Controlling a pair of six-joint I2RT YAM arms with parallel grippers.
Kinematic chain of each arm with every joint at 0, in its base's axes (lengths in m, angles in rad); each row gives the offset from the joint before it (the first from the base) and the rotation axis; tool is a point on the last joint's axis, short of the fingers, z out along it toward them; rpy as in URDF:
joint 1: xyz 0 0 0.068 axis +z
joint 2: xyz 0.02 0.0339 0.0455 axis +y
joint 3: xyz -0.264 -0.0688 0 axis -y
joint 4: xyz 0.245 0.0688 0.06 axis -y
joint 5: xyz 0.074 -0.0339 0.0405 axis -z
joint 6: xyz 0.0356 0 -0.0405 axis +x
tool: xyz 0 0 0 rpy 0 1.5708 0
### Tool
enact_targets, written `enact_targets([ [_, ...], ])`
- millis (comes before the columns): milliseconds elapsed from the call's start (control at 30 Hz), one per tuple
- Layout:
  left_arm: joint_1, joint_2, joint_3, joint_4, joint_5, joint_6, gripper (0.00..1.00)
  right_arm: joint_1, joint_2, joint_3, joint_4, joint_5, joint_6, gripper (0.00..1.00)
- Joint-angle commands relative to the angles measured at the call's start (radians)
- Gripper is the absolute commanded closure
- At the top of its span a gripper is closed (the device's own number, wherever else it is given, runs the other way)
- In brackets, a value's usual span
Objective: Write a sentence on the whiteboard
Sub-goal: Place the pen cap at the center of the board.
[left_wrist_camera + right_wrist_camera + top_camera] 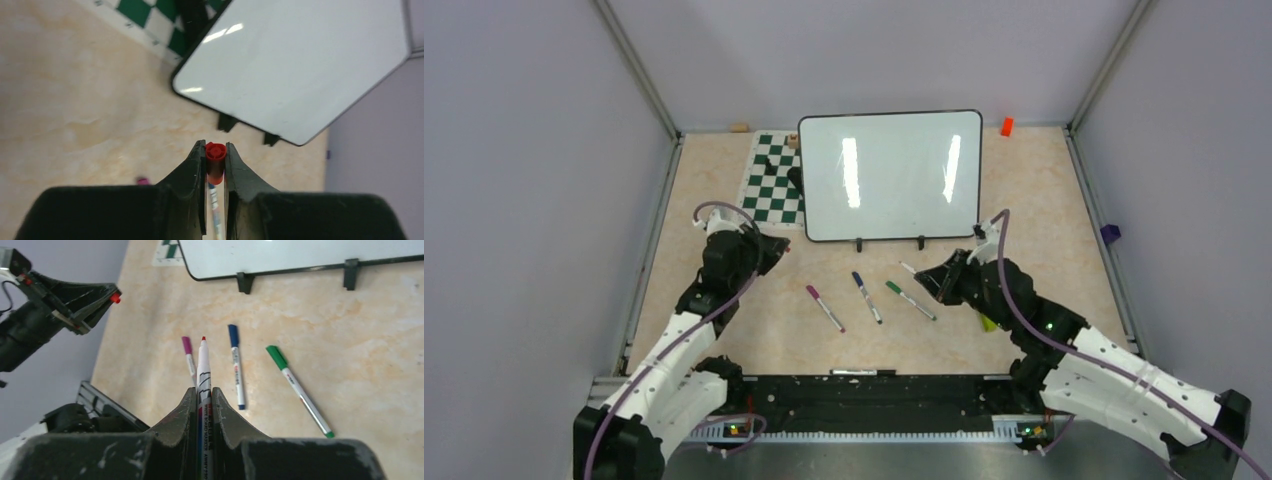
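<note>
Black, wedge-shaped fingers of the right gripper (202, 390) are pressed together on a slim white marker (203, 365) with printed lettering on its barrel. It juts straight out ahead of the fingertips and its bare red nib points forward. Ahead of and below that nib, three capped pens lie apart from one another on the mottled beige, stone-patterned tabletop (1044, 200). A purple pen (189, 359) lies just to the left of the held barrel, a blue pen (236, 372) just to its right, and a green pen (298, 390) is farther right and angled.

The whiteboard (890, 175) is well beyond the pens and apart from both arms. It is a large glossy white rectangle with a thin black frame and rounded corners, propped on two small black feet (244, 281). Its smooth face mirrors two bright strips of light.

The left gripper (215, 150) has matte black fingers that taper to the tips, and they pinch a small red cap (215, 160). This cap is a ribbed cylinder with its round end facing the wrist camera. The board lies ahead of this gripper and to its right, tilted across the wrist view. A flat green-and-white checkered mat (769, 190) lies ahead of this gripper, its far edge tucked against the board's left side, where a dark chess piece (794, 178) stands.
</note>
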Motion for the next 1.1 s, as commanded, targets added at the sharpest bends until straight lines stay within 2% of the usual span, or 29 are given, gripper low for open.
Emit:
enact_targets([
  [0,0.004,-0.078,-0.032,-0.373,-0.143,0.157,1.00,-0.001,0.062,0.095,-0.177,0.060,-0.065,1.00],
  [167,0.003,-0.100,-0.085,-0.419,-0.148,0.127,1.00,-0.001,0.094,0.121,-0.242,0.130,-0.046,1.00],
  [267,0.003,-0.082,-0.098,-0.425,-0.125,0.114,1.00,-0.001,0.103,0.126,-0.276,0.200,0.036,1.00],
  [567,0.003,0.082,-0.146,-0.341,0.027,0.075,1.00,-0.001,0.191,0.155,-0.295,0.212,0.089,1.00],
  [733,0.002,0.138,-0.147,-0.305,0.063,0.079,1.00,-0.001,0.269,0.249,-0.418,0.248,0.138,1.00],
  [867,0.002,0.154,-0.138,-0.312,0.054,0.098,1.00,-0.001,0.336,0.315,-0.490,0.253,0.154,1.00],
  [967,0.003,0.167,-0.134,-0.321,0.047,0.105,1.00,-0.001,0.391,0.373,-0.599,0.315,0.226,1.00],
  [1067,0.002,0.176,-0.145,-0.323,0.022,0.096,0.99,-0.001,0.440,0.413,-0.651,0.340,0.230,1.00],
])
